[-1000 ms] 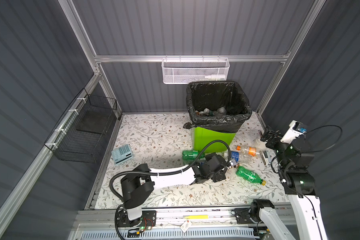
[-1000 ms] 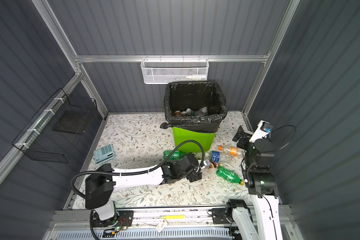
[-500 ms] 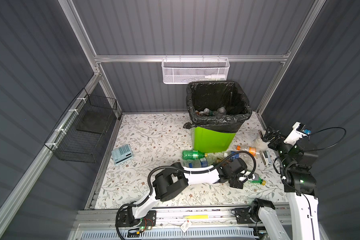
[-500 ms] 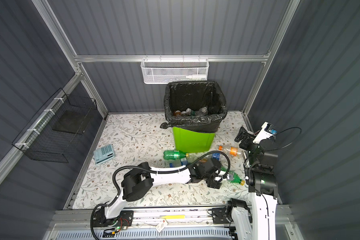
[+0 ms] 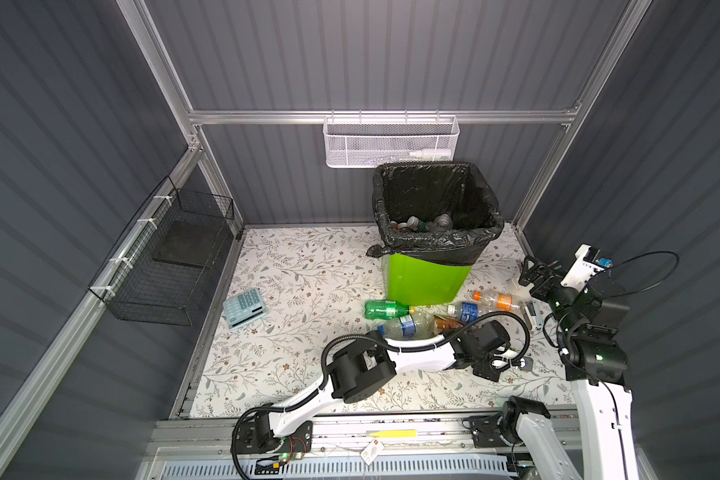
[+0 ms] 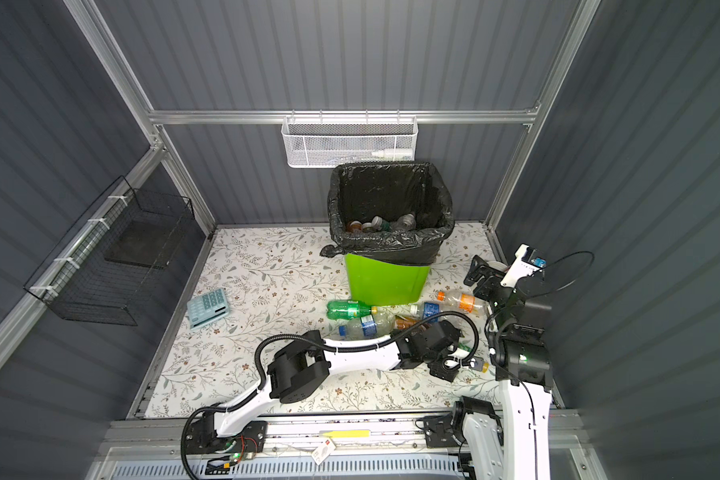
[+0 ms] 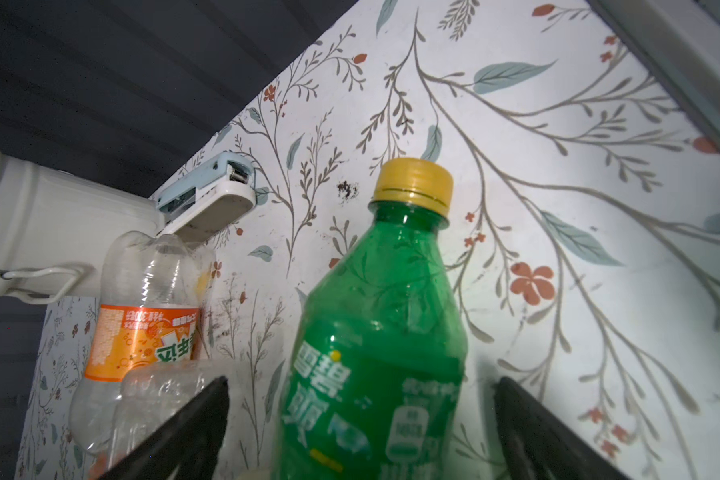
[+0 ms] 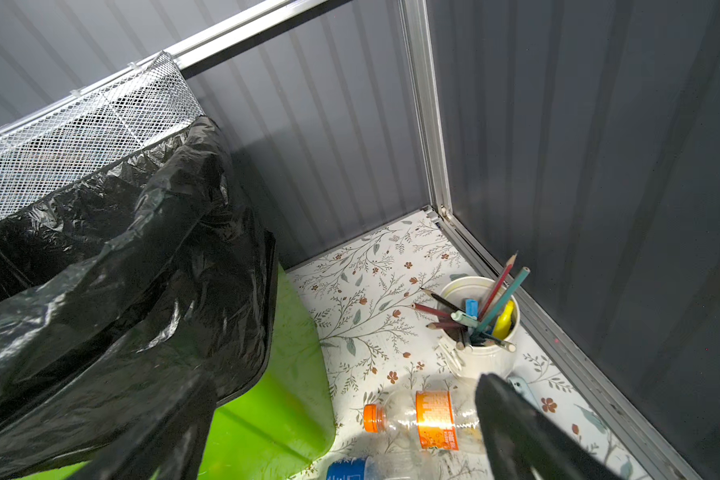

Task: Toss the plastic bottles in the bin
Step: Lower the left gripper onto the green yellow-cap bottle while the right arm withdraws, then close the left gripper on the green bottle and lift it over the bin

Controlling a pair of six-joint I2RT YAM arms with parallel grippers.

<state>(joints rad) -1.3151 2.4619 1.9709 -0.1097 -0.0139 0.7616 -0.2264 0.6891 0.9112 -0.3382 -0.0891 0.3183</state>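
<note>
Between the open jaws of the left gripper:

1. Green bottle, yellow cap, lying on the floral mat. The long axis runs straight out from the palm, with the base toward the wrist and the cap at the far end. The jaws stand wide apart, 1 on each side of the body at label height, and neither is seen touching it, so nothing is held. Judged: closing would cross the long axis squarely, so no re-aiming looks needed. Label: white characters 雪碧 on green; the smaller print is unreadable.

2. Orange bottle, clear, ahead of 1 fingertip and off to its outer side, roughly parallel to item 1. Its orange label carries Chinese characters, which are inverted in the left wrist view and not read with confidence.

3. Stapler and white cup, farther ahead past item 2. No writing seen.

4. Right gripper, jaws apart and empty, raised above the mat. Item 2 lies below it and item 1 is well apart from it, so the left arm is far nearer.

5. Bin, bright green with a black liner, back past the left wrist. Several bottles are already inside, and at least 4 more loose bottles lie between it and that wrist. Their blue labels are unreadable.
</note>
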